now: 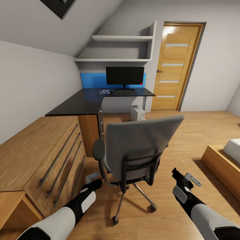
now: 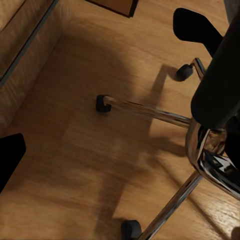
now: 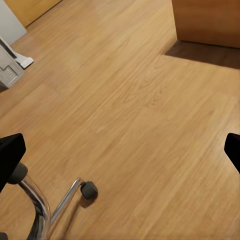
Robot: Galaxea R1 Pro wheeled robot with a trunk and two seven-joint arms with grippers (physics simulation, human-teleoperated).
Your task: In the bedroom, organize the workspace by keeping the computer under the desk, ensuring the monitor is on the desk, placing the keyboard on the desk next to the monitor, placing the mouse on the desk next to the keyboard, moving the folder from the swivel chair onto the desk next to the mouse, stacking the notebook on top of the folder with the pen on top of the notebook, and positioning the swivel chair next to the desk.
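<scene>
Swivel chair (image 1: 140,150): rolls freely on castors, likely tippy; push at backrest edges; right gripper (image 1: 181,178) jaws apart, left gripper (image 1: 95,182) indeterminate

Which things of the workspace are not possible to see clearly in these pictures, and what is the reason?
- Swivel chair seat, head view: hidden by its own backrest, so anything lying on it cannot be seen.
- Mouse, pen and notebook, head view: too small on the far desk to tell.
- Computer, head view: partly hidden by the chair back.
- Left gripper, head view: dark, beside the chair base; open or shut unclear.
</scene>
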